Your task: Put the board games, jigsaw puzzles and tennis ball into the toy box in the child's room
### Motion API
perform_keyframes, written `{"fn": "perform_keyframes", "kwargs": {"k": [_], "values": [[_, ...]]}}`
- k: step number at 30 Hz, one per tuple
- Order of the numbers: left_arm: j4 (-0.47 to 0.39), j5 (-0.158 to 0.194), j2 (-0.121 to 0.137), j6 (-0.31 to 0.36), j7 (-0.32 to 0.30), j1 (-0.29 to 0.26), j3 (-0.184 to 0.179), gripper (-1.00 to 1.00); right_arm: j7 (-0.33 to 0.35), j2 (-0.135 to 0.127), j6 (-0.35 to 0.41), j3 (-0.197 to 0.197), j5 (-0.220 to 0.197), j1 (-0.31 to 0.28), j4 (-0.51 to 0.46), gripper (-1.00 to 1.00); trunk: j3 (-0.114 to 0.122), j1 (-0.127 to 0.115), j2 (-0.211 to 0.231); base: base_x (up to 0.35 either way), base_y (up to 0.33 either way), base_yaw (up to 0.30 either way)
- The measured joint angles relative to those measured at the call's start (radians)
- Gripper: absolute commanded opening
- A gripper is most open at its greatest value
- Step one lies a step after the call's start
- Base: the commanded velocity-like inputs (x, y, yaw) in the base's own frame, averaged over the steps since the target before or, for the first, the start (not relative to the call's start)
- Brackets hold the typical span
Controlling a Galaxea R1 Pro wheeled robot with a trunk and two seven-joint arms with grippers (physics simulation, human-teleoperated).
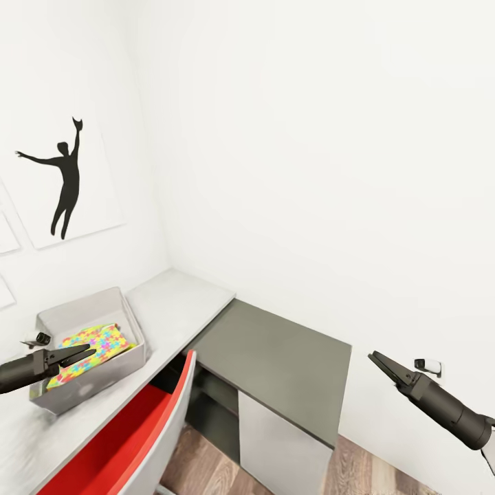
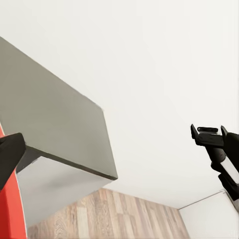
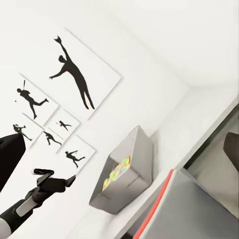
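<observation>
Progress: jigsaw puzzle (image 1: 93,346) is lying inside the toy box (image 1: 82,315) on the tabletop (image 1: 180,299), just beyond the left pincer (image 1: 82,353) | both pincers, left and right (image 1: 380,362), are sitting open, carrying nothing | remaining: board games, ball (none showing).

Bright, even light is filling the room, washing the white walls (image 1: 309,137) nearly featureless, with no visible lamp or glare. Soft shadows are gathering under the dark cabinet top (image 1: 282,357) between the two grippers and inside the toy box (image 1: 82,316) just beyond the left gripper (image 1: 86,352). Everything is rendering sharp, though straight edges are bowing slightly toward the head view's borders.
</observation>
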Motion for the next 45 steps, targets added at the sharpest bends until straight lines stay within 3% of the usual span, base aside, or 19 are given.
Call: {"fn": "perform_keyframes", "kwargs": {"k": [12, 45], "values": [[0.000, 0.000, -0.001, -0.001, 0.000, 0.000, -0.001, 1.00, -0.001, 0.001, 0.001, -0.001, -0.001, 0.000, 0.002, 1.00, 0.002, 0.000, 0.000, -0.132, 0.000, -0.120], [-0.003, 0.000, -0.012, -0.026, 0.000, 0.000, -0.006, 1.00, -0.001, -0.001, 0.001, -0.002, -0.001, 0.000, 0.011, 1.00, -0.010, 0.000, 0.000, -0.030, 0.000, -0.268]]}}
